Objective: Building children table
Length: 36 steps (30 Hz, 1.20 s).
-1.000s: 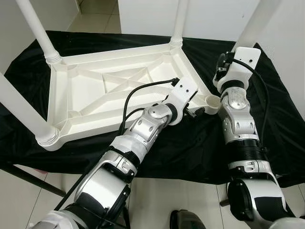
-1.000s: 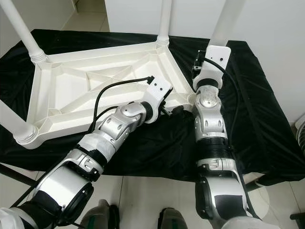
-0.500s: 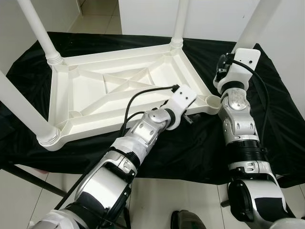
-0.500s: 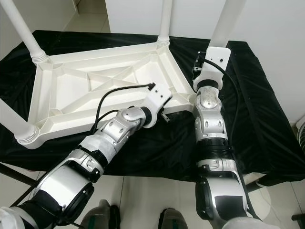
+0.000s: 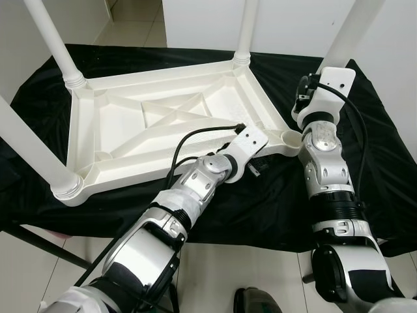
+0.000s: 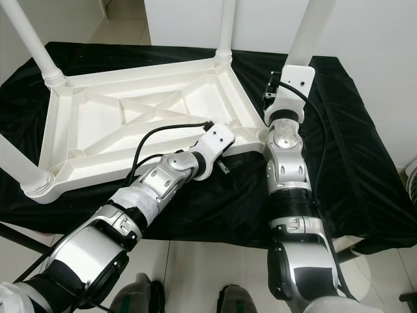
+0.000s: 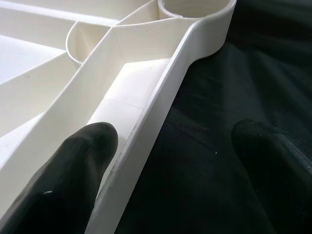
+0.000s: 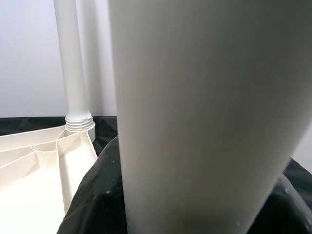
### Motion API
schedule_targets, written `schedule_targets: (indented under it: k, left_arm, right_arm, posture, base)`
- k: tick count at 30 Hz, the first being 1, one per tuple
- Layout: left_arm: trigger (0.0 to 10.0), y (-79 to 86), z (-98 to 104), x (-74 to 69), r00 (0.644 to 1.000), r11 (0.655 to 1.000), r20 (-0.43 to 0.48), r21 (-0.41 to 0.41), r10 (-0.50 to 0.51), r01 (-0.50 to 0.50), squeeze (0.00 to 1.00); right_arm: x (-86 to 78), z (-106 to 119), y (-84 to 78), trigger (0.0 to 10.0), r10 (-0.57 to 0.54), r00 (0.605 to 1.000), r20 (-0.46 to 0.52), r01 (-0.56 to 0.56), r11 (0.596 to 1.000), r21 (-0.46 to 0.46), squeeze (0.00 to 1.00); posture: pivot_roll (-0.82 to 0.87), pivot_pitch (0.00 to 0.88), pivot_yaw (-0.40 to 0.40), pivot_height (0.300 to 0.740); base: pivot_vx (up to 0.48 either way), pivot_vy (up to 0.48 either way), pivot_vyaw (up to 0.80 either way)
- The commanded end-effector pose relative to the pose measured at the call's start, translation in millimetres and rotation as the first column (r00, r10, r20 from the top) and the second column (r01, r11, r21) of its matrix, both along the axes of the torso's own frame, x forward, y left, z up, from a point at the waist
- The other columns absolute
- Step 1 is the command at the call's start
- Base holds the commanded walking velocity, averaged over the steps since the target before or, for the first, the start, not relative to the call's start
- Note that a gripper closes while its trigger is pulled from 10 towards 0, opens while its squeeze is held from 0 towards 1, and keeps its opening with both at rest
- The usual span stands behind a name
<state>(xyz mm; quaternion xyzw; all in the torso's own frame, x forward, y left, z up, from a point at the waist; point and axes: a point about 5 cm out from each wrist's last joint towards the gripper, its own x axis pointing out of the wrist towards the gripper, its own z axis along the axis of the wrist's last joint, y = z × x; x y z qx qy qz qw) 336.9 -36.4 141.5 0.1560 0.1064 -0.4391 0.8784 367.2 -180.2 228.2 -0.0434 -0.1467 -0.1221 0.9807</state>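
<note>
**Upturned table top, three legs in, fourth leg in the right gripper**

White plastic table top [image 5: 163, 127] lies upside down on a black cloth [image 5: 260, 202], ribbed underside showing. Three white legs stand up from its corner sockets: one at the far left corner [image 5: 55, 42], one at the far right corner [image 5: 244, 29], one at the near left corner [image 5: 29, 153]. The near right corner socket [image 5: 291, 138] is an open ring with nothing in it.

Left gripper [image 7: 170, 161] sits low at the near long edge of the table top, close to that open socket. In the left wrist view its fingers are spread apart and straddle the rim [image 7: 161, 117]: one black finger [image 7: 63, 170] over the inside of the tray, the other [image 7: 275, 156] over the cloth outside. Whether either pad touches the plastic cannot be told. A black cable [image 5: 195, 137] loops from the wrist back along the arm.

Right arm [image 5: 322, 150] reaches up just beside the empty socket. The fourth leg [image 5: 352, 29] rises tilted above its wrist, and the right wrist view has that white tube [image 8: 204, 112] close against the camera. The right gripper's fingers are hidden behind the wrist housing, so its grip cannot be told for certain. The leg's lower end is hidden behind the wrist.

Pale tiled floor [image 5: 130, 13] beyond the cloth.
</note>
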Motion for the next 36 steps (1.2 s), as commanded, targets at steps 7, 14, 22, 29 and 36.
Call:
schedule_targets:
  k: [7,14,22,29,36]
  left_arm:
    - [10.0,-10.5,3,1.0,1.000,0.999,0.030,0.037,0.006,-0.007,0.00]
    - [0.0,-10.2,6,-1.6,0.996,0.995,0.024,0.040,-0.091,0.090,0.00]
    - [0.0,-0.9,-9,-11.3,0.969,0.963,-0.008,0.113,-0.245,0.245,0.00]
    - [0.0,20.6,-23,-15.4,0.954,0.939,-0.046,0.168,-0.297,0.300,0.00]
    - [0.0,52.2,-37,-24.9,0.938,0.915,-0.092,0.208,-0.335,0.347,0.00]
  right_arm:
    - [0.0,7,-1.5,10.0,-0.008,0.999,0.031,0.008,1.000,0.008,0.00]
    - [-2.1,6,-6.5,10.0,-0.031,0.999,0.030,0.031,0.999,0.013,0.00]
    - [-3.0,6,-11.8,10.0,-0.052,0.998,0.030,0.051,0.999,0.014,0.00]
    - [-4.8,5,-16.2,10.0,-0.073,0.997,0.028,0.073,0.997,0.021,0.00]
    - [-5.8,4,-19.1,10.0,-0.083,0.996,0.025,0.083,0.996,0.021,0.00]
  posture:
    - [-0.08,0.006,0.046,0.740]
    - [-0.08,0.034,0.058,0.740]
    - [-0.07,0.055,0.067,0.740]
    - [-0.06,0.078,0.073,0.740]
    - [-0.07,0.069,0.072,0.740]
  base:
    - [0.000,0.000,0.00]
    - [0.000,0.000,0.00]
    - [0.000,0.000,0.00]
    - [0.000,0.000,0.00]
    - [0.000,0.000,0.00]
